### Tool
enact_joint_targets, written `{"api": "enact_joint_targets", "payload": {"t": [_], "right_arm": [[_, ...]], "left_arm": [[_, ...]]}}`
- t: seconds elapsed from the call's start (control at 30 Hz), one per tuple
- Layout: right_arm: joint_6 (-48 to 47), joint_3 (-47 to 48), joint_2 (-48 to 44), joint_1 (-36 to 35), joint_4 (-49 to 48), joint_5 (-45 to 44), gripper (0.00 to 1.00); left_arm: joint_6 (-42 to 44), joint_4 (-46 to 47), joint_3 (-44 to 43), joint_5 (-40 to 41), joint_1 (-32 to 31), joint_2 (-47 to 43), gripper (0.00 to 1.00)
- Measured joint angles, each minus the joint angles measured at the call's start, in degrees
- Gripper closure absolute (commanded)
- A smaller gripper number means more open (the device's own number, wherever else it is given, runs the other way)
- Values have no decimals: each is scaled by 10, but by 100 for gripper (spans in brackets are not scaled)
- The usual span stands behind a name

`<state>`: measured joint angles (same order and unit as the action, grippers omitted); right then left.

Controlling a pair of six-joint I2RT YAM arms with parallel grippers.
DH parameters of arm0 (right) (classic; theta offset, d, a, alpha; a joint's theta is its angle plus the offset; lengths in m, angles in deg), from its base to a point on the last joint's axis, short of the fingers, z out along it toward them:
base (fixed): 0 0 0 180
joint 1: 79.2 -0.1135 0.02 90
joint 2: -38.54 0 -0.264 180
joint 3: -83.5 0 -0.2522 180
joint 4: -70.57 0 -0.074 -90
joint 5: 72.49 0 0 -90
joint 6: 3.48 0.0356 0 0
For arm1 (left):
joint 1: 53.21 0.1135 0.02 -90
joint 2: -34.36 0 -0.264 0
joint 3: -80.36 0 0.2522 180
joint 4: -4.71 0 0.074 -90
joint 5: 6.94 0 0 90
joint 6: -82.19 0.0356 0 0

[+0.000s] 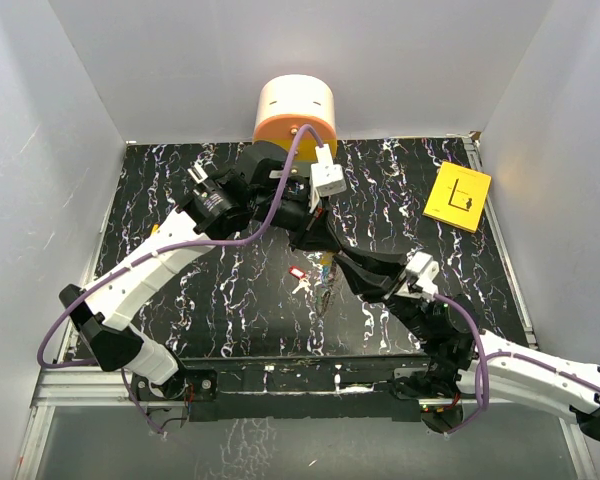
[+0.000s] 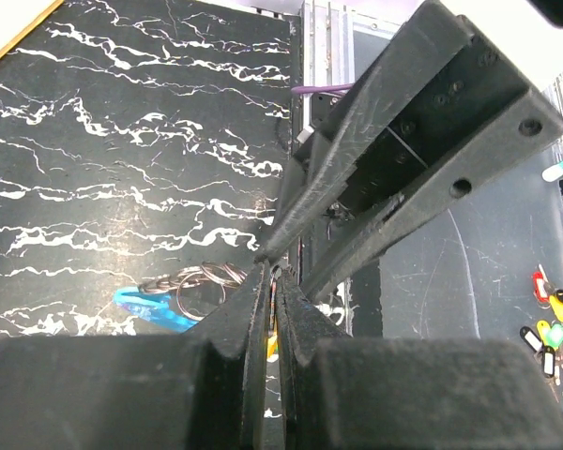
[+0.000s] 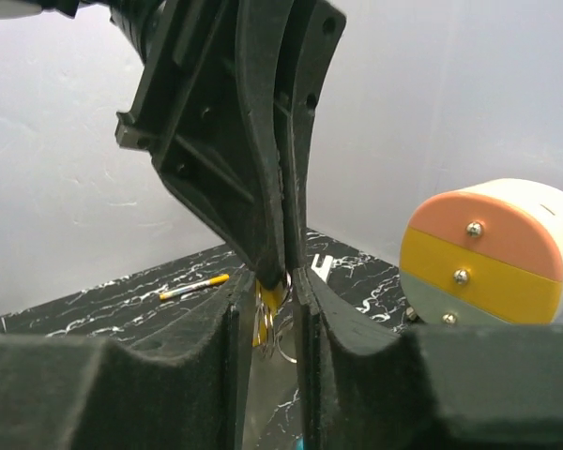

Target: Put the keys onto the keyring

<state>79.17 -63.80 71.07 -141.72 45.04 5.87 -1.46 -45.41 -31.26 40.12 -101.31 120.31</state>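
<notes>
Pinching keyring [image 2: 202, 277], left tool [image 2: 274, 272] and right tool [image 3: 272, 278] tip to tip, red key [image 2: 155, 309] beside

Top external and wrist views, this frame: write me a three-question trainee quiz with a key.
1. True or false: the red key lies loose on the table.
2. Which colour sits in the left tool's grip? A blue, B yellow, C green.
3. Short answer: what colour is the key head beside the keyring?
Key: 1 true; 2 B; 3 red.
</notes>
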Motion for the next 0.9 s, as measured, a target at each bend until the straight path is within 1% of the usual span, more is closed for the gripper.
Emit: {"api": "enact_joint_targets", "payload": {"t": [0.03, 0.07, 0.13, 0.17, 0.23, 0.27, 0.37, 0.57, 0.77, 0.8, 0.83, 0.9], "right_arm": [[-2, 5, 3, 0, 0, 0, 85], [-4, 9, 5, 0, 1, -2, 88], [-5, 12, 9, 1, 1, -5, 87], [-5, 13, 10, 1, 2, -6, 84], [-5, 14, 12, 1, 2, -6, 71], [-3, 14, 12, 1, 3, -6, 68], [1, 14, 11, 1, 9, -2, 66], [12, 15, 8, 1, 34, 1, 65], [17, 15, 5, 1, 50, 2, 70], [17, 15, 5, 1, 51, 2, 73], [18, 15, 5, 1, 52, 3, 78], [19, 15, 5, 1, 54, 2, 85]], "left_arm": [[-1, 0, 1, 0, 0, 0, 100], [-2, 0, 2, -1, 0, 0, 100], [-2, 2, 2, -1, 2, 0, 100], [-3, 2, 2, -1, 3, 0, 100], [-2, 0, 2, -1, 4, 0, 100], [-2, 0, 2, 0, 4, 0, 100], [0, -1, 2, 0, 3, 0, 100], [6, -5, 1, 1, 3, 0, 100], [7, -11, -1, 1, 3, 0, 100], [7, -11, -1, 0, 3, 0, 100], [7, -11, -1, 0, 3, 0, 100], [7, -12, -1, 0, 3, 0, 100]]}}
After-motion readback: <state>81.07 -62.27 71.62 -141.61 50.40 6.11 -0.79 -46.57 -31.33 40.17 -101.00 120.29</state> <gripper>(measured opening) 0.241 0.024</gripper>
